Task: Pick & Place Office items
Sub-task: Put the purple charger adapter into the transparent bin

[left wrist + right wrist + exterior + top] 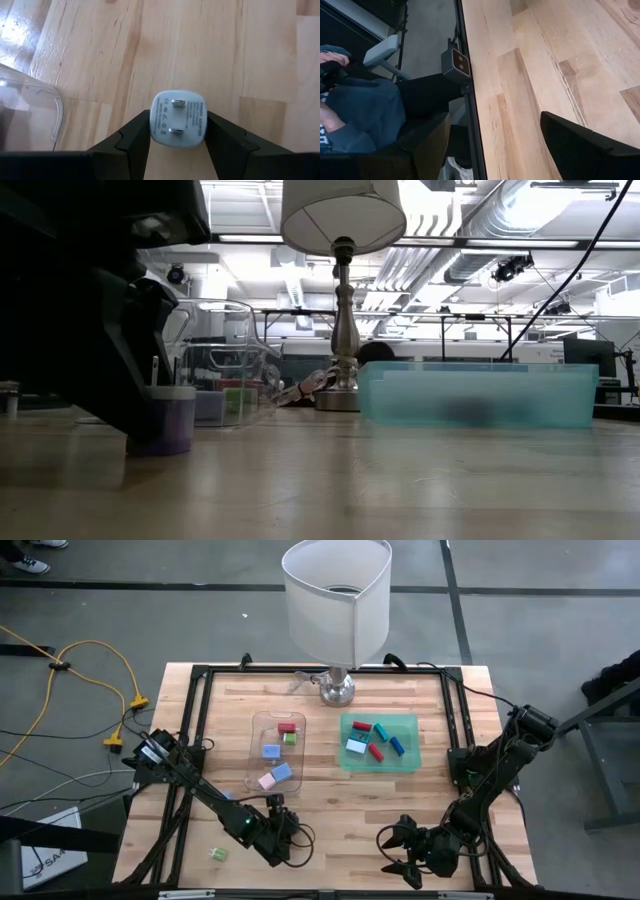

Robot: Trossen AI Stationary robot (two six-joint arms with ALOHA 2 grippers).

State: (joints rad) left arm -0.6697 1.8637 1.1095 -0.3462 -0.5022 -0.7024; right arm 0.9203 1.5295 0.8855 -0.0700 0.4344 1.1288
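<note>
Your left gripper [177, 137] is clamped on a pale plug [178, 119] at 7 o'clock. Right gripper [405, 852] waits spread at 5. Both trays [262, 722] hold about ten items; a green piece [217, 854] remains loose.

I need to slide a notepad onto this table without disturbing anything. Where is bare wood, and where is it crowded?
Bare: the strip between the clear tray and the green tray, and right of the green tray. Crowded: the near edge, with the left gripper holding a plug adapter, the right gripper, and a small green piece.
</note>
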